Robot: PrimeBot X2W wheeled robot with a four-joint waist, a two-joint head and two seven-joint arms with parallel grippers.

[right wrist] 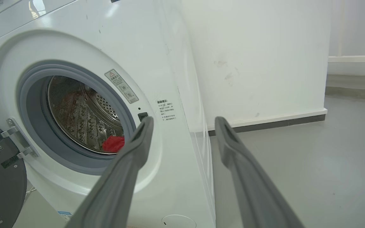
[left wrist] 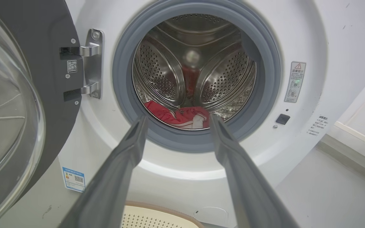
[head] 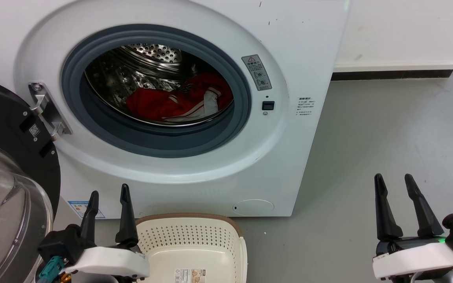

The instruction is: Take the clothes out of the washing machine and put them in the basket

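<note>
The clothes (head: pixel 179 100) are seen lying at the bottom of the drum (head: pixel 151 53) inside the washer (head: pixel 309 47), whose door (head: pixel 10 165) is swung wide open. The basket (head: pixel 195 236) is set on the floor (head: pixel 368 149) just before the washer. The left pincer (head: pixel 109 189) and right pincer (head: pixel 393 176) are held parted, with nothing gripped.

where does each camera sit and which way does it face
Head view: on the head, looking forward and down at the washing machine, the clothes in its drum and the basket; left gripper lower left, right gripper lower right.
Left wrist view: on the left wrist, facing straight into the porthole; own fingers show.
Right wrist view: on the right wrist, facing the machine's right edge and the wall; own fingers show.
Shared: all see the clothes; head and left wrist also the basket.
</note>
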